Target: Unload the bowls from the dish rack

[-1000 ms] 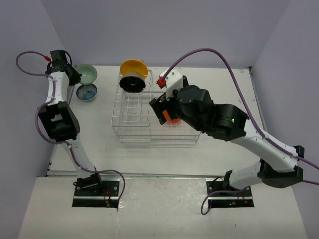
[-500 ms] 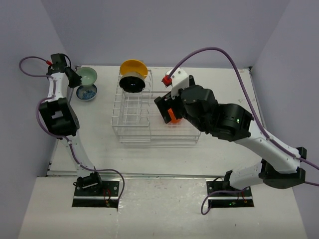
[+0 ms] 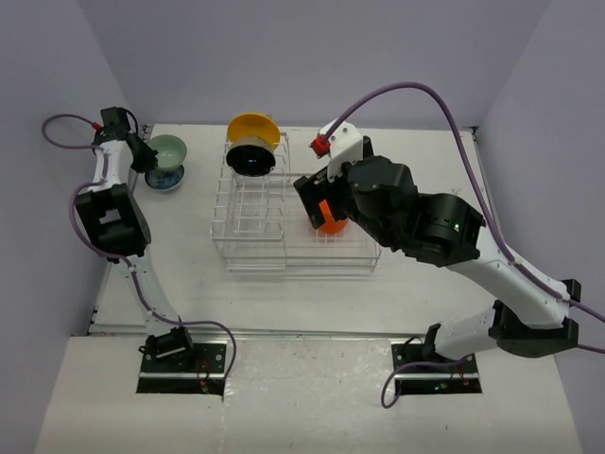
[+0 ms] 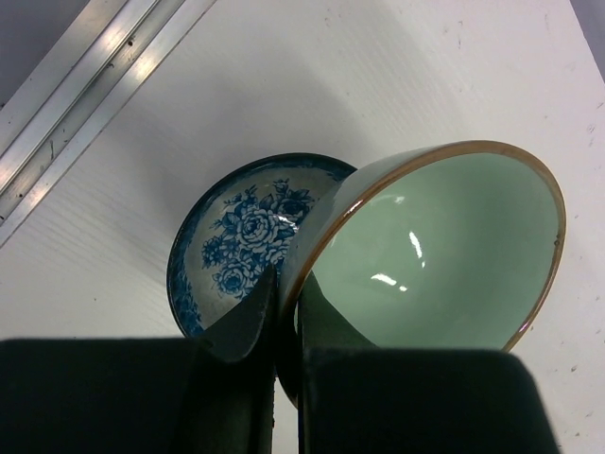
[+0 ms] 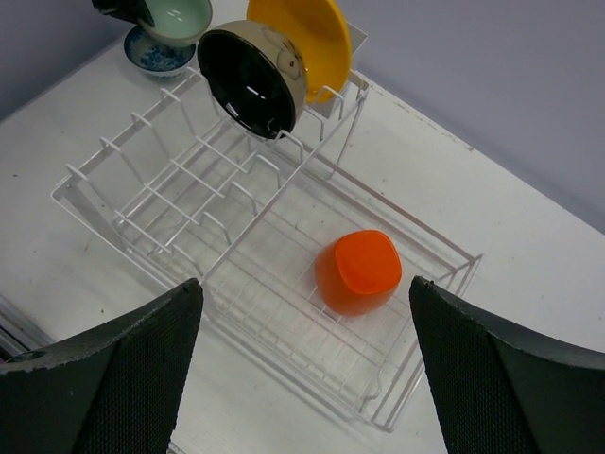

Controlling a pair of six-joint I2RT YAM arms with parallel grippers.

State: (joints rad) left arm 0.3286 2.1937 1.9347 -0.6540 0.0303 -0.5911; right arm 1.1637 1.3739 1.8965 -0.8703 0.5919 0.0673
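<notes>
My left gripper (image 3: 142, 156) is shut on the rim of the pale mint green bowl (image 3: 171, 148), which it holds tilted at the far left. In the left wrist view the mint bowl (image 4: 435, 255) overlaps the blue-and-white bowl (image 4: 236, 236) on the table; the fingers (image 4: 241, 322) pinch its rim. My right gripper (image 3: 317, 203) is open above the orange-red bowl (image 5: 359, 271), which lies upside down in the low basket of the dish rack (image 5: 189, 180). The yellow bowl (image 5: 302, 38) and the black bowl (image 5: 250, 85) stand on edge in the tall slotted section.
The dish rack (image 3: 255, 236) stands mid-table. The blue-and-white bowl (image 3: 163, 178) sits left of it near the table's left edge. Purple walls close in the back and both sides. The right arm's purple cable arcs over the far right.
My right gripper has drawn back to the right, and more of the orange-red bowl shows. My left gripper has come down with the mint bowl over the blue-and-white bowl.
</notes>
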